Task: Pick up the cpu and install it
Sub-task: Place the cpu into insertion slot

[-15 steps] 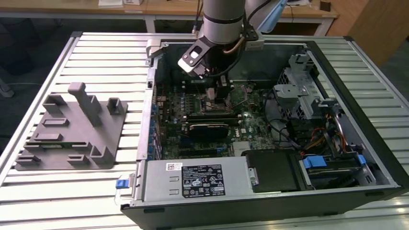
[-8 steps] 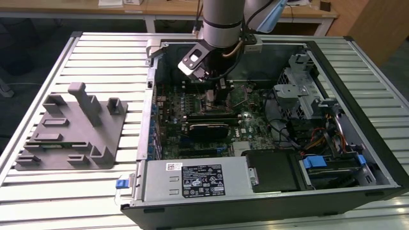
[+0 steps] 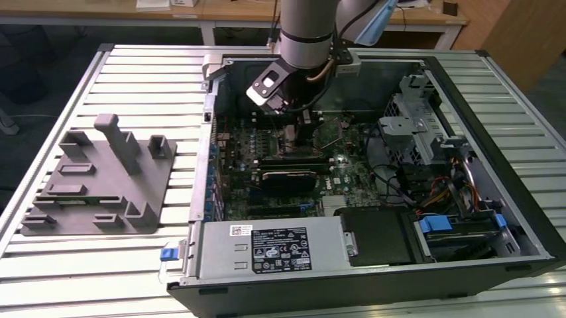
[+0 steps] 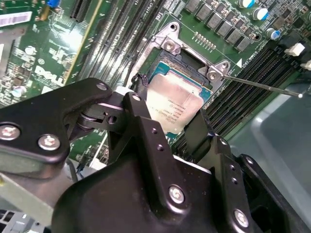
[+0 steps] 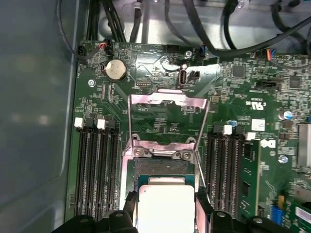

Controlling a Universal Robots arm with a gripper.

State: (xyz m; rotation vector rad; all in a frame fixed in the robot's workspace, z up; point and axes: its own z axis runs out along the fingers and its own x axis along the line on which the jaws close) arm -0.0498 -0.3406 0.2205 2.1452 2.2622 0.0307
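Observation:
The cpu [image 4: 176, 103], a flat square chip with a shiny silver top, sits between my gripper's [image 4: 167, 106] two black fingers [image 4: 198, 130], directly over the open socket [image 4: 170, 46] on the green motherboard. In the first wrist view the cpu [image 5: 166, 213] lies over the socket's dark recess with a finger against each side, and the gripper [image 5: 164, 201] is shut on it. The socket's metal load plate [image 5: 167, 116] stands flipped up. In the exterior view the arm reaches down into the open computer case, with the gripper [image 3: 292, 124] low above the board.
The thin socket lever [image 4: 265, 86] sticks out to one side. Memory slots [image 5: 95, 165] flank the socket, and one memory stick [image 5: 250, 170] is fitted. A grey fixture plate with pegs [image 3: 97, 179] lies at the exterior view's left. A power supply [image 3: 270, 248] and a drive cage [image 3: 425, 126] crowd the case.

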